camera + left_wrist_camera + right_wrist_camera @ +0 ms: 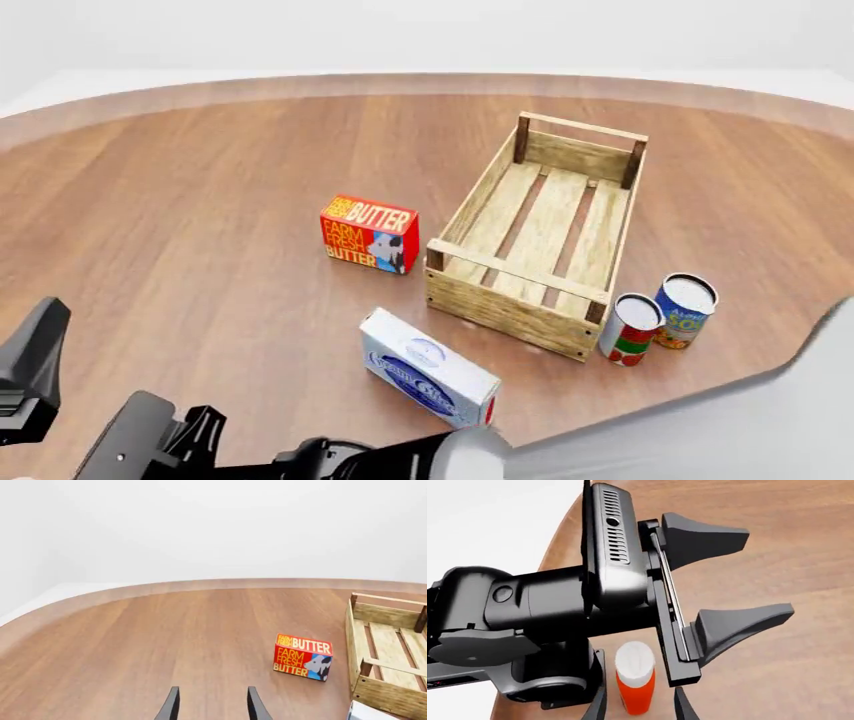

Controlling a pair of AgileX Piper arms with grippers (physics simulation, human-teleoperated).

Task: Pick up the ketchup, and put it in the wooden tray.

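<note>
The ketchup (636, 685), a red-orange bottle with a white cap, shows only in the right wrist view. It stands between the fingers of my right gripper (640, 705), which is open with a gap on each side of the bottle. My left gripper (767, 572) is open and empty just beyond the bottle; it also shows in its own view (213, 702). In the front view the ketchup is hidden at the bottom left, where both arms meet. The wooden tray (470, 298) stands right of centre, also seen in the left wrist view (383, 695).
A red butter box (370, 233) stands left of the tray (303, 656). A blue-and-white box (427, 368) lies in front of the tray. Two cans (630, 330) (685, 310) stand at its right front corner. The table's rounded edge (641, 415) runs close by.
</note>
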